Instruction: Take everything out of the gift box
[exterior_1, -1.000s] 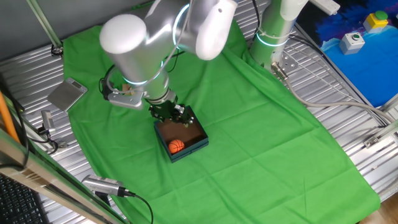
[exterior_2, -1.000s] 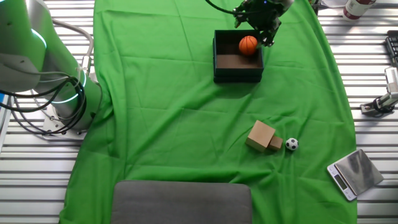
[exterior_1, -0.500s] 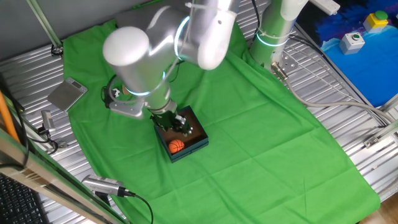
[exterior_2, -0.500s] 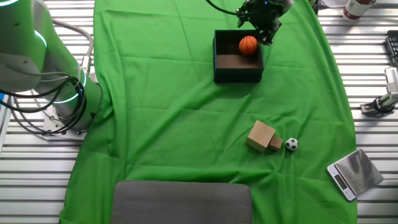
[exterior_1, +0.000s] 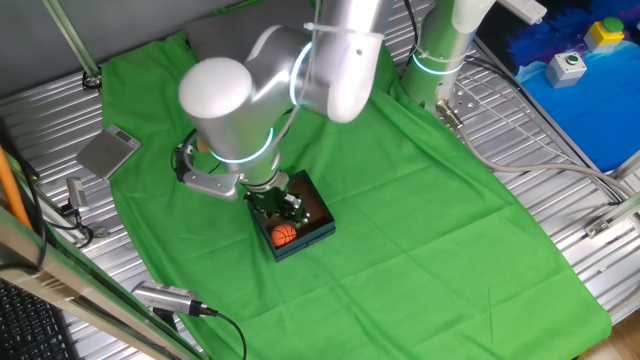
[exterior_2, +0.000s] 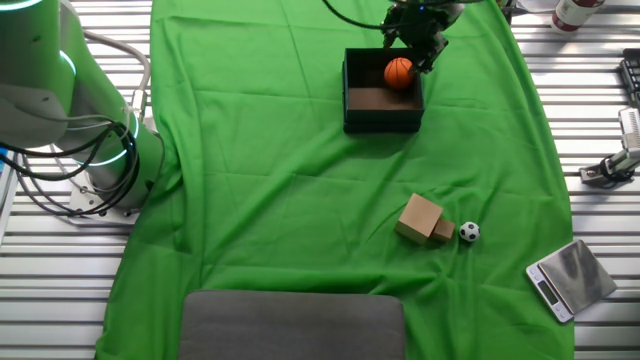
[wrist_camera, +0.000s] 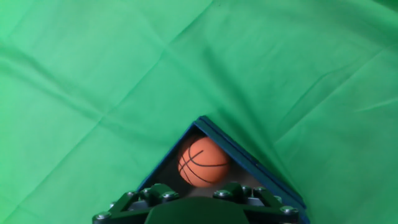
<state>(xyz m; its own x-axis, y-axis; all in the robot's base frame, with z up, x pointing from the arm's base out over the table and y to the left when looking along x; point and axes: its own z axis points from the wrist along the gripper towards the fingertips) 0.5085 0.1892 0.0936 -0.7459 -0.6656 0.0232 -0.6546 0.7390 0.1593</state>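
Green cloth background — we see the gripper above the gift box, basketball at 12 o'clock; finger opening indiscernible.

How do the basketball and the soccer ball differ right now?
The basketball is orange with black lines; the soccer ball is black and white. The basketball sits inside the gift box; the soccer ball lies out on the green cloth and looks smaller. Both are round toys.
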